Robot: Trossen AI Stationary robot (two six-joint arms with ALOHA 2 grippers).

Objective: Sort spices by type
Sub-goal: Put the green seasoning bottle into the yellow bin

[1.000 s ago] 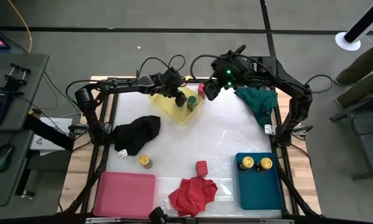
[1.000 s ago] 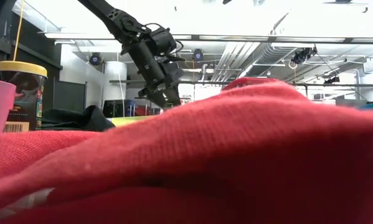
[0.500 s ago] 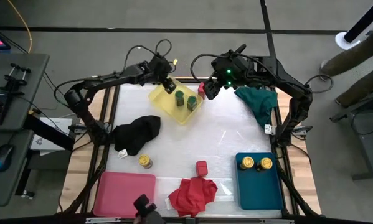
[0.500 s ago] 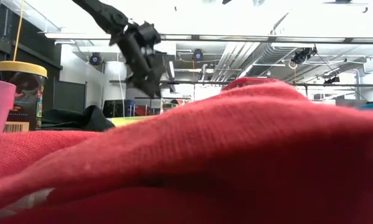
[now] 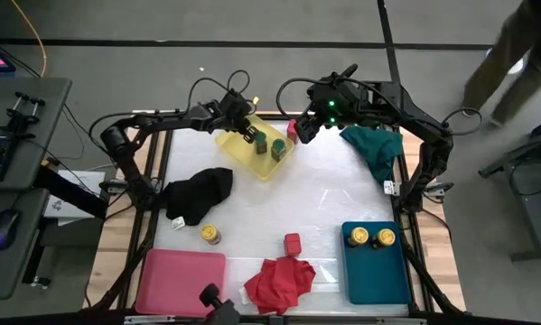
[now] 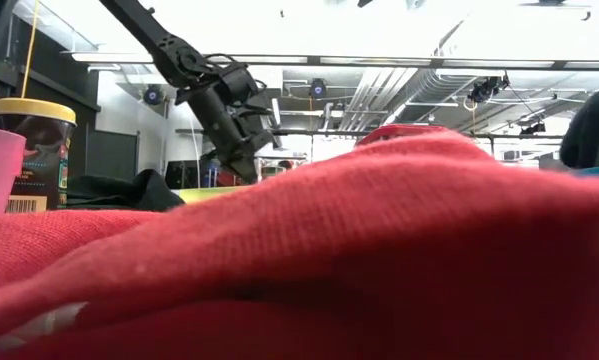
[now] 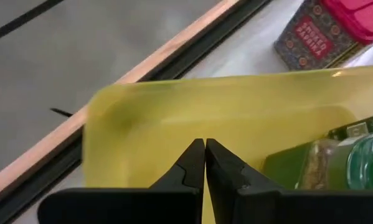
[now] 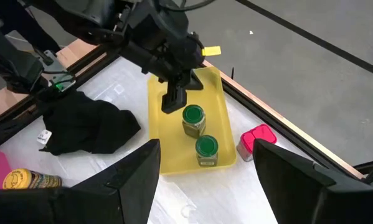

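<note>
Two green-lidded jars (image 5: 261, 141) (image 5: 278, 149) stand in the yellow tray (image 5: 238, 149) at the far side. My left gripper (image 5: 248, 134) is shut, with nothing between its fingers, and hangs over that tray just left of the nearer jar (image 7: 354, 155). A small red box (image 5: 292, 129) stands beside the tray. My right gripper (image 5: 303, 133) waits open, raised above the box. Two yellow-lidded jars (image 5: 358, 236) (image 5: 384, 236) stand in the teal tray (image 5: 374, 275). A third yellow-lidded jar (image 5: 210, 235) stands on the table, and another red box (image 5: 293, 242) stands near the front.
A black cloth (image 5: 198, 194) lies at the left, a green cloth (image 5: 374, 149) at the far right and a red cloth (image 5: 279, 282) at the front. The pink tray (image 5: 181, 280) sits at the front left. A person passes beyond the table's far right.
My left gripper has drawn back a little from the green-lidded jars toward the table's left edge, still over the yellow tray, and has shut on nothing. Both jars stand where they were. A person has walked on beyond the far right.
</note>
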